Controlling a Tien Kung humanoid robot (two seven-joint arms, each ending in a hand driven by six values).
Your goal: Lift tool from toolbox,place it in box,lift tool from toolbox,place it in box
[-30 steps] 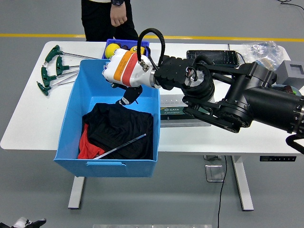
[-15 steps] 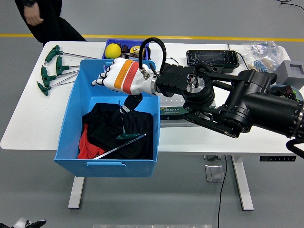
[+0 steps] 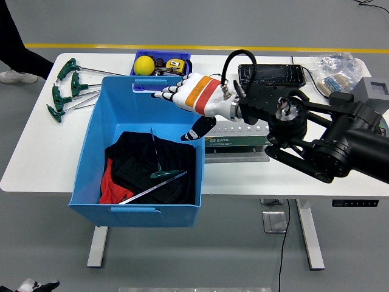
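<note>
1. The right robot hand (image 3: 185, 100) has pulled back toward the box's right wall since half a second ago; its fingers are spread wide, holding nothing.
2. The tool (image 3: 159, 164) stays where it fell, on black cloth (image 3: 137, 164) inside the box (image 3: 97, 128).
3. The person (image 3: 15, 48) has moved off to the far left.
4. The white bench (image 3: 36, 146) stands on grey floor with a yellow line (image 3: 273, 48).
5. The toolbox (image 3: 234, 141) lies under the arm; more green-handled tools (image 3: 67, 88) lie left of the box.

- Yellow ball (image 3: 143, 64) in small blue tray (image 3: 184, 56), far side of counter (image 3: 36, 146).
- Clear plastic bag (image 3: 333, 68) at far right corner.
- Grey block (image 3: 372, 92) beside it.
</note>
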